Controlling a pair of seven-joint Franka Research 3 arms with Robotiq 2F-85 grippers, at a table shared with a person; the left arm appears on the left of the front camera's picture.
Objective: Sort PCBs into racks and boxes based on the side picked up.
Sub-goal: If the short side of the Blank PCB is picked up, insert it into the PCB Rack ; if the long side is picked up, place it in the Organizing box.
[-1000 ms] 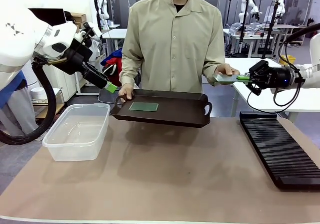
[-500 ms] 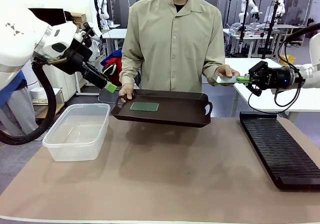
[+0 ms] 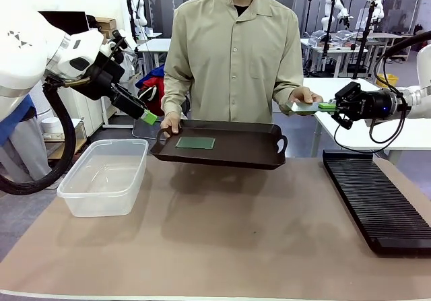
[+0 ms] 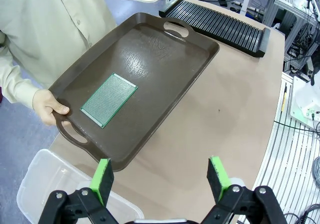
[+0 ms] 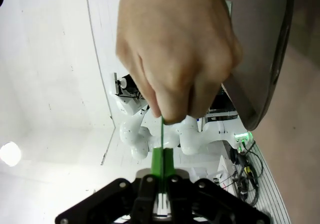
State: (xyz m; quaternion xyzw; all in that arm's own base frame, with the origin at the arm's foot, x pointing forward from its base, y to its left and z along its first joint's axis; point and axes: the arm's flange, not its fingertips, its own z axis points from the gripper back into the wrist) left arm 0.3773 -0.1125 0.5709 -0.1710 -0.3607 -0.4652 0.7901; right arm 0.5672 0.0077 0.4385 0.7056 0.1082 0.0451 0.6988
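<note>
Green-padded right gripper [image 3: 328,104] clamps a PCB [image 3: 301,107] — person's hand [image 3: 307,96] too; left gripper [image 4: 160,176] wide.

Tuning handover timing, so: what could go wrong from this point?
1. The right gripper is shut on just one edge of the held PCB while the person's hand pinches the other end; retracting before release could twist or drop it.
2. The tray is carried by the person's other hand alone; a tilt could slide the loose PCB.
3. The open left gripper sits close to that tray corner; a move might bump it.
</note>
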